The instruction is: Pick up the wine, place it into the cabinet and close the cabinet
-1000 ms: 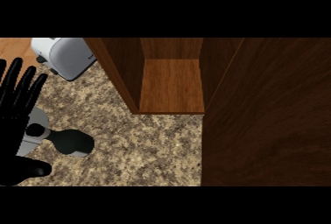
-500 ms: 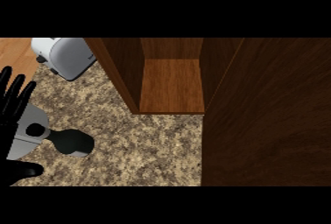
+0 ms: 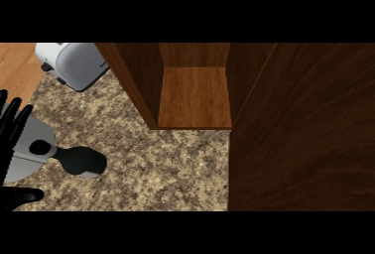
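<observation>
With your open left hand (image 3: 13, 119) resting by the dark wine bottle (image 3: 79, 161), grasp its neck before lifting toward the brown wooden cabinet (image 3: 192, 99).

Single head view, steeply down onto counter (image 3: 147, 149), close.

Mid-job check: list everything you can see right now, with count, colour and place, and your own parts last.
Cabinet: one, brown wood, top centre, open, inner shelf bare.
Cabinet door: one, dark brown, filling the right side.
Counter: one, speckled brown-beige stone, lower left and centre.
Toaster: one, silver-grey, top left.
Wine: not identifiable; a dark rounded shape lies at lower left by a grey object.
Left hand: one, black, left edge, fingers straight, pointing up.
</observation>
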Tool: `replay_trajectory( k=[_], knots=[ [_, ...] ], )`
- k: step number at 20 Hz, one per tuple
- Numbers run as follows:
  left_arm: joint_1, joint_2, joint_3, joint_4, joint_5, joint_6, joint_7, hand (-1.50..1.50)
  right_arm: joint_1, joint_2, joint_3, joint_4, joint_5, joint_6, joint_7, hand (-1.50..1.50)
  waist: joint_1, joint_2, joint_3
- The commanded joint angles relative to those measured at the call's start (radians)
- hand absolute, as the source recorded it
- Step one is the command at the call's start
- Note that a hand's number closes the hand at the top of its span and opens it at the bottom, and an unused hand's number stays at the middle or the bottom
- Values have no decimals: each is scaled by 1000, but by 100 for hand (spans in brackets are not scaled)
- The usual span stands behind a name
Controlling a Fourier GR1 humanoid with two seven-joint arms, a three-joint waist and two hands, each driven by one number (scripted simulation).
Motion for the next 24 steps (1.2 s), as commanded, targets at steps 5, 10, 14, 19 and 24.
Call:
replay_trajectory(
  k=[5, 10, 14, 19, 24],
  knots=[
    [23, 60, 97, 109, 48, -89, -19, -150, 29, 4, -26, -48, -28, 17, 23, -150, 0, 0, 0],
    [62, 0, 60, 289, -87, -176, -234, -150, -6, -13, -46, -43, -66, 18, 53, -150, -1, 0, 0],
    [-38, 25, 69, 403, -108, -148, -244, -150, -40, 23, 13, -22, 5, 1, 38, -150, -1, 1, 0],
    [-17, 47, 76, 460, -149, -172, -286, -150, 45, 46, 54, -81, 38, 16, 36, -150, -2, 0, 0],
    [-13, 101, 102, 572, -150, -268, -359, -150, 42, 69, 57, 3, 67, 39, -47, -150, -1, 0, 0]
  ],
)
